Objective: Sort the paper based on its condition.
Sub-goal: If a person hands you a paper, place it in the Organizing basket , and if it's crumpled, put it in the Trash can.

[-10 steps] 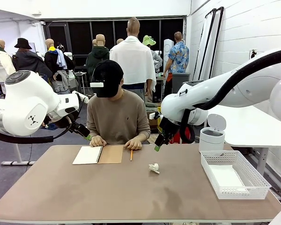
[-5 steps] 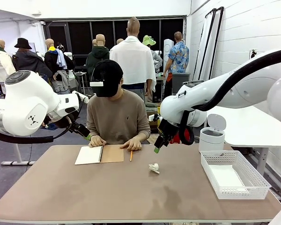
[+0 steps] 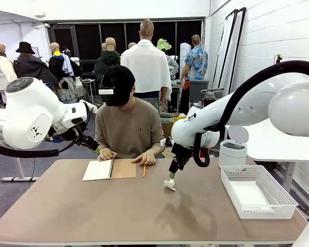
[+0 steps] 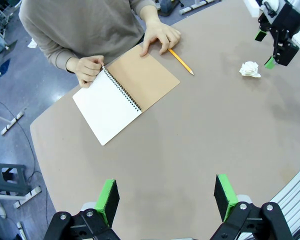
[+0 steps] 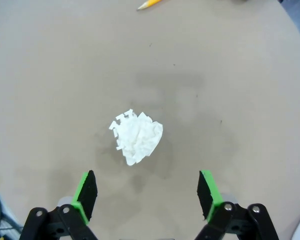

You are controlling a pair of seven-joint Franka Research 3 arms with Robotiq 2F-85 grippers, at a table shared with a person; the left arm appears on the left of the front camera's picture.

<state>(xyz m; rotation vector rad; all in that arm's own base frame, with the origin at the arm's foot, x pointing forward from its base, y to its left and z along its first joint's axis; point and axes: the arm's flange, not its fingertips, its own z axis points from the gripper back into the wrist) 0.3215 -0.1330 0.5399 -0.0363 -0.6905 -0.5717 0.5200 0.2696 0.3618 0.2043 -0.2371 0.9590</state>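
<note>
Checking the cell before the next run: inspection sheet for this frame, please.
Surface: brown table, bare across the near half.
Job's things: crumpled paper lying on the table near the middle; flat white sheet in the white mesh basket at the right end.
Clutter: spiral notebook open, both the person's hands on it; yellow pencil beside it.
Grippers: right gripper open, low over the crumpled paper, not touching; left gripper open, empty, held above the table.
Cables: black hose along the right arm; a thin cable on the floor in the left wrist view.
Surroundings: small white lidded bin behind the basket; person seated at the far side.
</note>
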